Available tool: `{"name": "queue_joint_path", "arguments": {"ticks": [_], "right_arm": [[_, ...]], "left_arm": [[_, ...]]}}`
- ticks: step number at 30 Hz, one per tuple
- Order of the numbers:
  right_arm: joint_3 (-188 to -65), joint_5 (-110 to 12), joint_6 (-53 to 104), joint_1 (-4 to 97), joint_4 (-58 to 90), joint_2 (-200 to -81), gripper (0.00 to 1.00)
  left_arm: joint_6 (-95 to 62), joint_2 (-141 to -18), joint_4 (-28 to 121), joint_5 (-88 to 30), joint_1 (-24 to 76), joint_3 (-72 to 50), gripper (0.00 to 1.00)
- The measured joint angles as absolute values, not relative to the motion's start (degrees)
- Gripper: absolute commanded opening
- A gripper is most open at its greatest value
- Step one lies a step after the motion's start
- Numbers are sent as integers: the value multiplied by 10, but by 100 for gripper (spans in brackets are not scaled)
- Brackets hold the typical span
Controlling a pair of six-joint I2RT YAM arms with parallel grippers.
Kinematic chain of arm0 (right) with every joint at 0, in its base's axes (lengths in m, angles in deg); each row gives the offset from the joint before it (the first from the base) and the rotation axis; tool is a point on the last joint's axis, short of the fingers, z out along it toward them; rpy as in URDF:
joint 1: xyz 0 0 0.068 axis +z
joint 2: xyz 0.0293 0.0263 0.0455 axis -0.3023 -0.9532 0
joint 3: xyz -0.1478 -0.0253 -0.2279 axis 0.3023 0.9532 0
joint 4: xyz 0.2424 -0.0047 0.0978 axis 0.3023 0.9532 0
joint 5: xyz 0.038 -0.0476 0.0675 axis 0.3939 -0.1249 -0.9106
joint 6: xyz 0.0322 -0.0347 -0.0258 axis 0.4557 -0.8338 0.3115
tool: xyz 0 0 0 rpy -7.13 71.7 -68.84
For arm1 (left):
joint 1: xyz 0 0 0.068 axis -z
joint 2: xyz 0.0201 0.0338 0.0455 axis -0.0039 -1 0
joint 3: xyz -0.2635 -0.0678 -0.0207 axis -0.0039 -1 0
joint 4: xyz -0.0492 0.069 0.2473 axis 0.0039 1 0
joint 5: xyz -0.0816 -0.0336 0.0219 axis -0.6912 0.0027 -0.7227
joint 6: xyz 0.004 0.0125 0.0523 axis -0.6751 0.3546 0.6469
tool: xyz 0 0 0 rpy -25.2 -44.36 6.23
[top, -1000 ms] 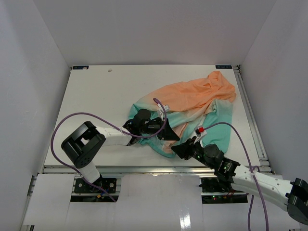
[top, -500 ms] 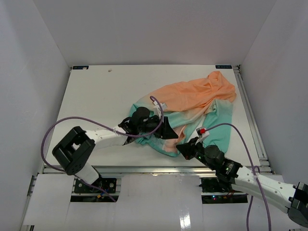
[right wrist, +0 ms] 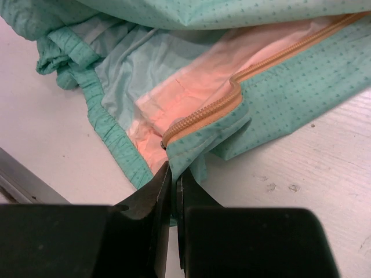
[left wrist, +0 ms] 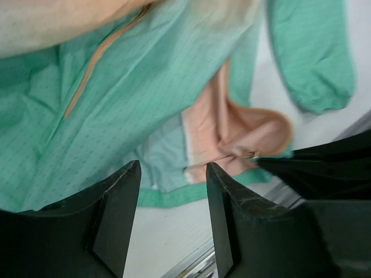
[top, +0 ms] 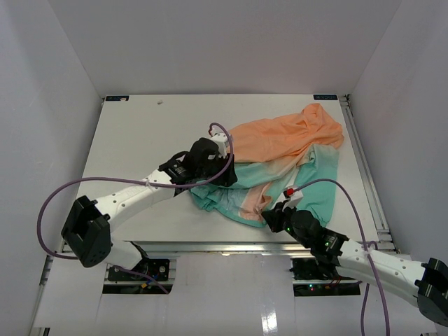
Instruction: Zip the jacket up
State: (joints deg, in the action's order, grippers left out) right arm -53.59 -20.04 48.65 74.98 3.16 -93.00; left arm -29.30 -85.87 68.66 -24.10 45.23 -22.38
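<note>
Pinching jacket (right wrist: 290,87) hem — right pincer (right wrist: 174,169); left pincer (left wrist: 174,169) agape

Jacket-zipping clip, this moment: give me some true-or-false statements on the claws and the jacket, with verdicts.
1. The right claw is shut on the jacket at its teal edge, by the lower end of the zipper. True.
2. The left claw grips a sleeve. False: its jaws stand open above the fabric, with nothing between them.
3. The jacket is fully zipped. False: near the right claw the front lies open, with the pale lining showing.
4. The jacket's orange part lies farther from the arm bases than most of the teal. True.
</note>
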Motion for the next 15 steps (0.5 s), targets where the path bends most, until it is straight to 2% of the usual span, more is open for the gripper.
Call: {"name": "queue_joint_path", "arguments": {"ticks": [8,9,10,11,12,14,15], "right_arm": [[-535,-207,486,750,23,-872,8],[-535,-208,487,750,20,-869,8],[-535,-210,487,750,19,-866,8],[-535,-213,487,750,19,-865,8],[-535,-215,487,750,19,-863,8],[-535,-218,488,750,19,-860,8],[-535,-218,488,750,19,-859,8]], "left_arm": [[-229,-942,798,-166,453,-216,64],[-223,-955,802,-160,453,-212,59],[-217,-970,803,-154,453,-205,50],[-211,-987,805,-147,454,-196,25],[-205,-1004,805,-136,454,-185,13],[-200,-1031,805,-112,454,-166,1],[-200,-1040,805,-97,454,-157,0]]}}
